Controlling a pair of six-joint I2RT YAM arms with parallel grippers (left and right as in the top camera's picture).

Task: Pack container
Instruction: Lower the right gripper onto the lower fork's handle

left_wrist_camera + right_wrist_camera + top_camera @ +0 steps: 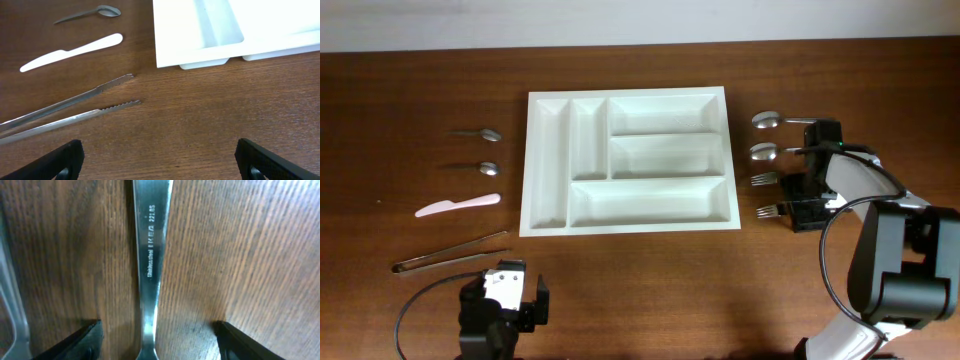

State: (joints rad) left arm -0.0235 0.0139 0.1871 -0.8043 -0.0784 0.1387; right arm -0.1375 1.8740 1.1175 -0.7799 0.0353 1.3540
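The container (606,140), a large white rectangular tray with raised rim and sloped walls, lies flat at the middle of the wooden table (640,290); it has two narrow upright compartments on its left and three long horizontal ones on its right. The right gripper (157,342), jaws apart, straddles a stamped steel handle (150,255) among the forks (767,180) and spoons (765,121) right of the tray. The left gripper (162,165), likewise spread, hangs over wood near the tongs (75,107) and white knife (70,50).
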